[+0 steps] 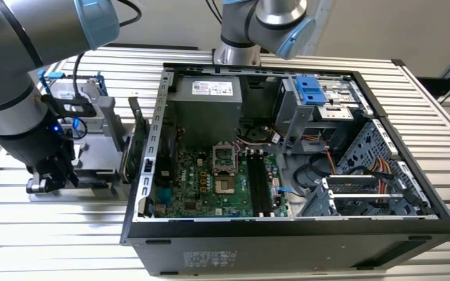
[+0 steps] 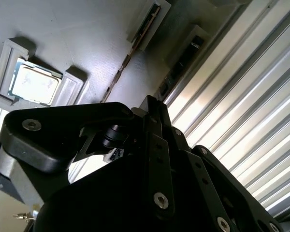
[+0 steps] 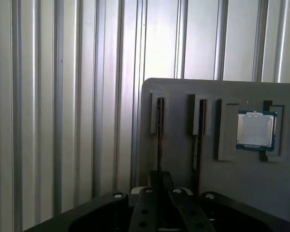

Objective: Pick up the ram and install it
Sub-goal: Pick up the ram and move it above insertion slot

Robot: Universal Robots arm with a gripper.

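Ram [image 3: 160, 137]: standing on edge in a slot of the grey holder [image 3: 183, 92], showing as a thin dark strip running straight toward the gripper.
Neighbours: a second strip [image 3: 198, 140] is sitting in the next slot, and a processor chip [image 3: 255, 129] is lying in a pocket beyond it.
Gripper [image 3: 159, 189]: closed on the near end of the ram in the first wrist view. It is clamped on the strip.
Holder's place: sitting on the slatted table [image 1: 53, 234], to the exterior view's left of the open computer case [image 1: 287, 234].
Step in hand: seemingly the pick-up, since the arm is working at the holder, not at the case.
Install: not yet done. The long dark slots [image 1: 259, 182] on the motherboard [image 1: 186, 193] are looking bare.
Next move calling for: a straight pull of the held ram up out of the slot, clear of the second strip.
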